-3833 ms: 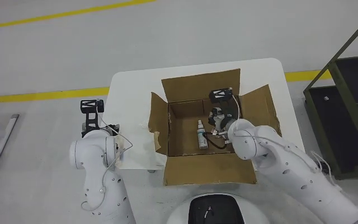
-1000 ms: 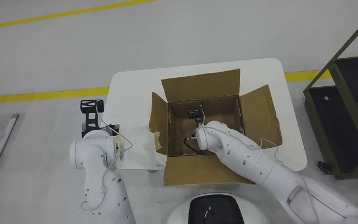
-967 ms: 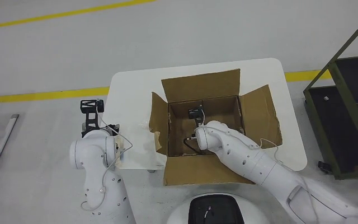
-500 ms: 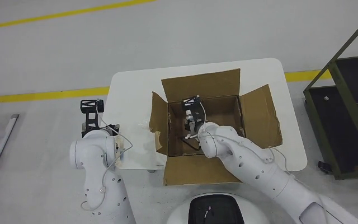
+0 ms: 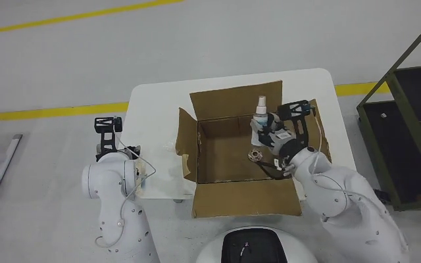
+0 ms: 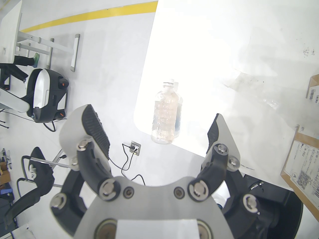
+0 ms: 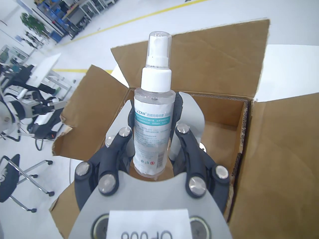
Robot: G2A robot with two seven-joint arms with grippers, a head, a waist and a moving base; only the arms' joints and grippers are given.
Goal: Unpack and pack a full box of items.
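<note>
Where the spray bottle [image 7: 153, 125] is held: it is gripped upright, right of centre in the top view, above the right part of the box's opening. This is judged to be the unpacking step, with a set-down on the table not yet made.
Right gripper [image 5: 263, 126]: it is closed on the spray bottle, with the pads pressed to opposite sides of the labelled body at about mid-height. The nozzle end is left free, which is judged to suit an upright set-down.
Spray bottle's look: a slender clear cylinder is seen, wrapped in a white label with a teal band and topped by a white collar and a clear cap over a white nozzle. A slip in the grip or a tip-over on release is judged possible.
Box [image 5: 237, 100]: brown cardboard is seen at the centre of the top view, with all four flaps folded outward so that access from above is not blocked.
Left gripper [image 6: 152, 123]: its fingers are spread wide and nothing is held. It is placed at the left of the top view, beside the table's edge, which is judged a parked pose away from the box.
Water bottle [image 6: 165, 115]: a clear plastic bottle is stood at the table's corner, at the middle of the left wrist frame, apart from the fingers.
Table [image 5: 158, 112]: a white top with rounded corners is seen, and the bare patch at the upper left of the box is judged usable for unpacked items.
</note>
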